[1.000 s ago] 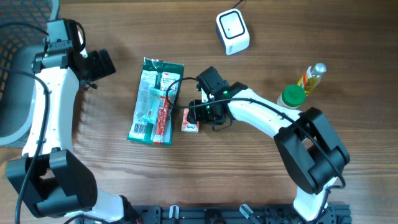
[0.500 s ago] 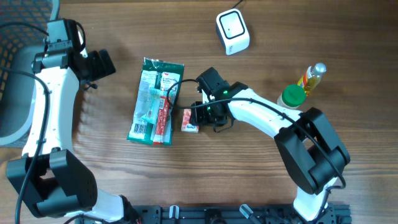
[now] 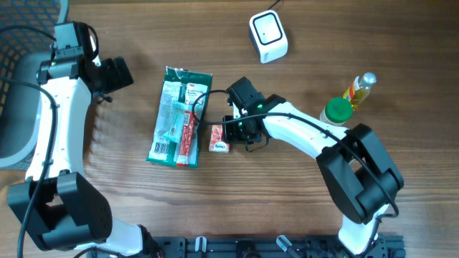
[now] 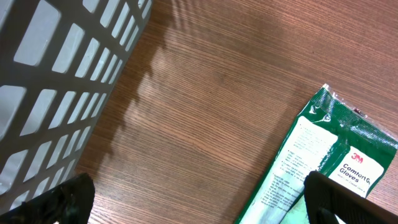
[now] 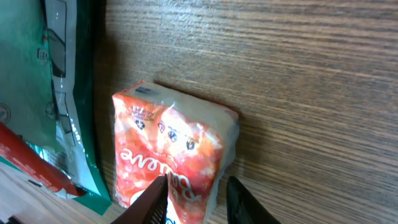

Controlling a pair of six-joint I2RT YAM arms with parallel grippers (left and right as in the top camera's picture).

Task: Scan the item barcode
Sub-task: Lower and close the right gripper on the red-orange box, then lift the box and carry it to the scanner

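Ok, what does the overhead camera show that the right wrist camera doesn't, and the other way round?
Only overhead: the white scanner, the green-capped bottle, the yellow bottle, the grey basket and both arms whole. Only right wrist: the print on the red-orange packet up close, and the fingers at its near end; whether they grip it is unclear. Both: that packet, the green glove pack beside it, and the wooden table.
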